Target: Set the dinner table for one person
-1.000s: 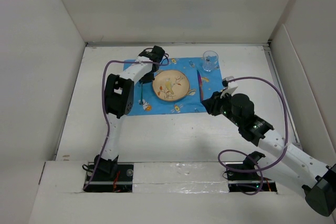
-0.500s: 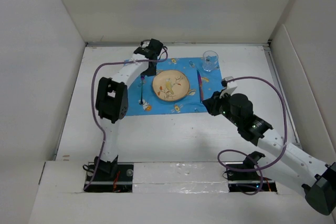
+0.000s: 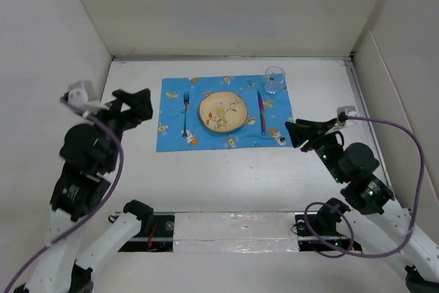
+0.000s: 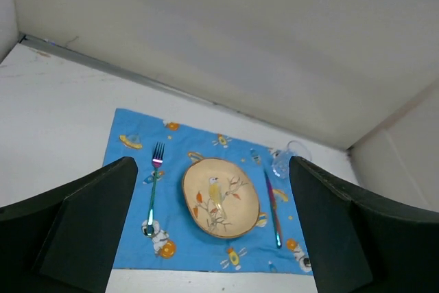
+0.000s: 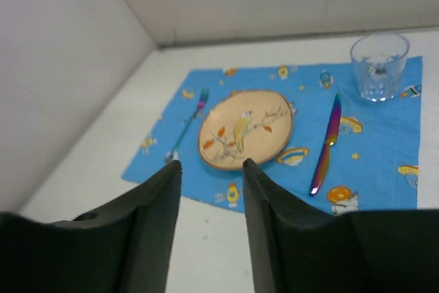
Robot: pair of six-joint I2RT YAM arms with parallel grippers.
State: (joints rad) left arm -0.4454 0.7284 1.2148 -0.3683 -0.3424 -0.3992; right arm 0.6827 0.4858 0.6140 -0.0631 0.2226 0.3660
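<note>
**Place laid, both arms off the cloth.**

On the matte white dinner table (image 3: 226,169) lies a blue cartoon-print cloth (image 3: 171,135). It carries a round cream plate with a painted bird (image 3: 223,112) at centre, a slim metal fork (image 3: 185,111) at nine o'clock, an iridescent knife (image 3: 260,111) at three and a clear glass tumbler (image 3: 274,80) at one. The left gripper (image 3: 145,104) hangs off the cloth's nine o'clock side, jaws spread wide and empty. The right gripper (image 3: 291,134) sits at four o'clock, its fingers a narrow gap apart with nothing between. To my eye the laying looks finished, and what's left is parking the arms without snagging the cloth. The wrist cameras show the bird and the knife's rainbow sheen; only the overhead shows both arms.
</note>
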